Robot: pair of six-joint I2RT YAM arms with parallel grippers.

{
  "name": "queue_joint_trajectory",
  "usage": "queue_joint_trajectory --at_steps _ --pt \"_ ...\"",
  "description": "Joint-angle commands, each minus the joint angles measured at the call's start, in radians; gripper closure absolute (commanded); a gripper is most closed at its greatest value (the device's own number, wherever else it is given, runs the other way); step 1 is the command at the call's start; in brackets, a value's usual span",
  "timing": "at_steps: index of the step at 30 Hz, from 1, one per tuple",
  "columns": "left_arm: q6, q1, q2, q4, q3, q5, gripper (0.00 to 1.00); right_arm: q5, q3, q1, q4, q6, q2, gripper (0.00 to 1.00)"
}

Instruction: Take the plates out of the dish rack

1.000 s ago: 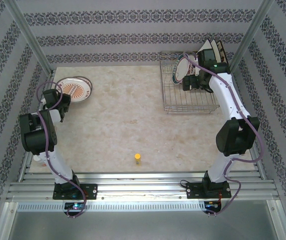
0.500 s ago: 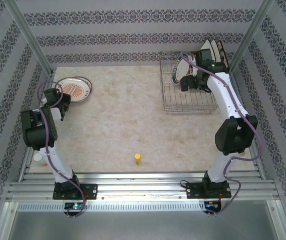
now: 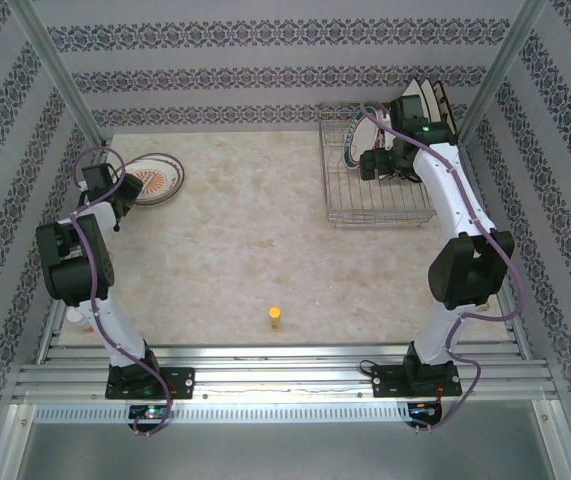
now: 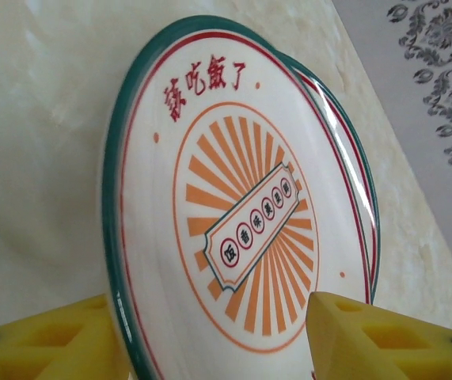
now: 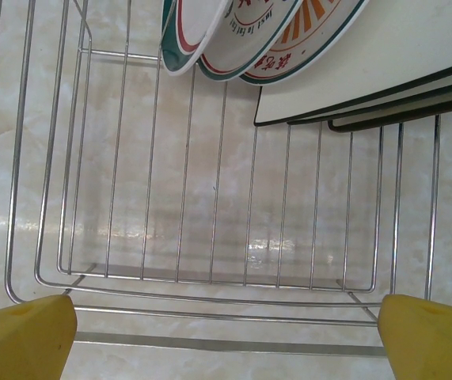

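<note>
Left gripper (image 4: pixel 218 336): released, fingers astride the sunburst plate (image 4: pixel 241 229) rim; the plate is stacked far-left on the table (image 3: pixel 255 240).
Right gripper (image 5: pixel 229 336): wide open above the dish rack (image 5: pixel 210 282).
Racked: round plates (image 5: pixel 233 32) and square plates (image 5: pixel 384 71), leaning, close-packed.
Risk: a retreating finger could drag the stack; tight racking invites clipping neighbours.

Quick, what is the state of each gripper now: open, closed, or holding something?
Left gripper: open, holding nothing; a round plate is right in front of it.
Right gripper: open, empty, above the dish rack.
</note>
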Motion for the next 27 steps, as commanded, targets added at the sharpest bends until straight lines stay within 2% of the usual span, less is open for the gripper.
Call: queue_joint_trajectory --at_steps 1,14,17,21,22,24,27 --pt "0.149 -0.008 -0.053 -0.138 0.061 -0.046 0.39 0.015 0.034 0.016 -0.021 -0.011 0.012 0.02" --pt "0.300 -0.020 -0.042 -0.254 0.088 -0.051 0.35 0.009 0.039 0.018 -0.024 -0.017 -0.005 0.02" --pt "0.364 -0.040 -0.075 -0.317 0.113 -0.087 0.28 0.008 0.058 0.014 -0.027 -0.020 0.002 0.02" --pt "0.527 -0.119 -0.126 -0.533 0.233 -0.161 0.03 0.008 0.152 0.015 -0.064 -0.021 0.047 0.02" --pt "0.580 -0.154 -0.130 -0.607 0.279 -0.199 0.00 0.011 0.183 0.016 -0.075 -0.018 0.064 0.02" --pt "0.675 -0.233 -0.118 -0.744 0.384 -0.319 0.00 0.023 0.255 0.016 -0.094 -0.012 0.102 0.02" --pt "0.724 -0.289 -0.062 -0.937 0.540 -0.295 0.00 0.030 0.362 0.017 -0.109 -0.004 0.171 0.02"
